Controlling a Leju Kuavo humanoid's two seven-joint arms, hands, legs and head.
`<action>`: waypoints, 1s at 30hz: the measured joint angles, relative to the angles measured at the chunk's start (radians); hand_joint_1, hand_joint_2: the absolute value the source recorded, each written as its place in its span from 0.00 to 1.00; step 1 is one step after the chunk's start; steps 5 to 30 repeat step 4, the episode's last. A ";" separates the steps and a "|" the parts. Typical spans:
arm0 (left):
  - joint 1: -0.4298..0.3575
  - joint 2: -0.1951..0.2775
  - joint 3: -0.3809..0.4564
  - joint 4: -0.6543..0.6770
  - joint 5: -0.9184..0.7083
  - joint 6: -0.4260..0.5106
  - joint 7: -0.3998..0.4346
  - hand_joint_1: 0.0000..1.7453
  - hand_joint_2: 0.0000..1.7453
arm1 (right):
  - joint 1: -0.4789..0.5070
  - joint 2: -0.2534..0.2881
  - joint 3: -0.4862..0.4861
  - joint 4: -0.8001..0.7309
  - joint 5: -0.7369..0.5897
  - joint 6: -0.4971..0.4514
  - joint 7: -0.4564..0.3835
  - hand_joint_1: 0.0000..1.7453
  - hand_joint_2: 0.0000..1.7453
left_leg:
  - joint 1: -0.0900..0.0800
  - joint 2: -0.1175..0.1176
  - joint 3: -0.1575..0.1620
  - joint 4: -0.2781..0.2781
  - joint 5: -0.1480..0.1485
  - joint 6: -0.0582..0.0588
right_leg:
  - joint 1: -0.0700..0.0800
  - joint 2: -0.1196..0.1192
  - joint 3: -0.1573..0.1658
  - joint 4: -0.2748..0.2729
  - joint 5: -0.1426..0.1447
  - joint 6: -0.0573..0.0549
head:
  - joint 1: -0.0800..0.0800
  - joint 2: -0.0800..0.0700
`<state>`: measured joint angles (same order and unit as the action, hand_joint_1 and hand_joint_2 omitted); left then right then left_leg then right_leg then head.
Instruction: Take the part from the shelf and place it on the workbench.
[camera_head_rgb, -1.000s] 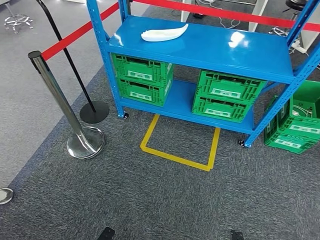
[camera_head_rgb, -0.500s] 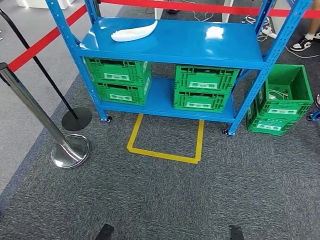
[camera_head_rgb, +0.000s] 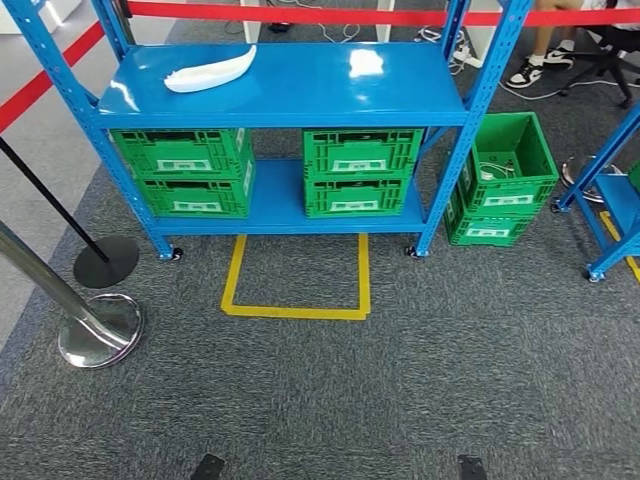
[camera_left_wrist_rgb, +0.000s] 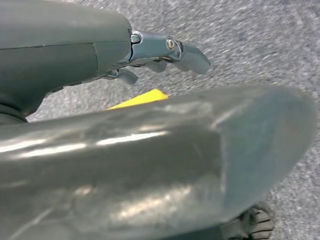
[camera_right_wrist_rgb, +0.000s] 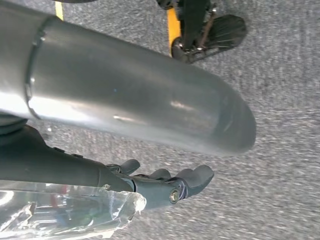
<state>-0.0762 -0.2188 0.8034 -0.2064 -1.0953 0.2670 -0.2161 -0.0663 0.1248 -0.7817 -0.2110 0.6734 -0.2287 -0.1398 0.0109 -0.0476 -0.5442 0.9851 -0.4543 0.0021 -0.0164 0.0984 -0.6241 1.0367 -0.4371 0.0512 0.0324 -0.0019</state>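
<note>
**Q:** Head view, item one: where is the part?

**A:** The white part (camera_head_rgb: 211, 71) lies flat on the top board of the blue shelf (camera_head_rgb: 317, 90), toward the board's left end, its tip close to the back edge. The rest of that board is bare blue surface out to the right upright.

**Q:** Below it?

**A:** Green crates (camera_head_rgb: 361, 170) in two stacks of two on the lower board. Two more green crates (camera_head_rgb: 504, 180), stacked, stand on the floor just beside the shelf's right leg.

**Q:** Floor room before the shelf?

**A:** Grey carpet (camera_head_rgb: 453, 380). A yellow tape outline (camera_head_rgb: 294, 310) marks a bay open toward the shelf's front edge. At left, a chrome post base (camera_head_rgb: 102, 330) and a black post base (camera_head_rgb: 106, 262), with red belt (camera_head_rgb: 302, 14) running behind the shelf. At right, another blue frame (camera_head_rgb: 615, 200) stands apart from the shelf.

**Q:** My hands?

**A:** My left hand (camera_left_wrist_rgb: 162, 55) hangs over carpet, fingers stretched out, holding nothing. My right hand (camera_right_wrist_rgb: 166, 182) likewise, fingers extended and apart over carpet, nothing in them.
</note>
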 joint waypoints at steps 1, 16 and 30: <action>0.000 -0.001 0.002 0.000 0.000 0.000 -0.002 0.00 0.00 | -0.001 -0.001 0.000 0.000 0.002 0.000 0.000 0.00 0.00 | 0.001 0.012 0.001 -0.003 0.002 0.006 | 0.001 -0.026 -0.018 0.035 -0.022 0.004 | 0.003 0.000; 0.003 -0.003 0.006 0.000 0.000 -0.002 -0.003 0.00 0.00 | -0.008 -0.002 0.001 0.000 0.004 0.000 -0.001 0.00 0.00 | -0.003 0.043 0.001 -0.004 0.003 0.013 | 0.003 -0.085 -0.091 0.201 -0.107 0.010 | 0.009 0.000; 0.003 -0.003 0.006 0.000 0.000 -0.002 -0.003 0.00 0.00 | -0.008 -0.002 0.001 0.000 0.004 0.000 -0.001 0.00 0.00 | -0.003 0.043 0.001 -0.004 0.003 0.013 | 0.003 -0.085 -0.091 0.201 -0.107 0.010 | 0.009 0.000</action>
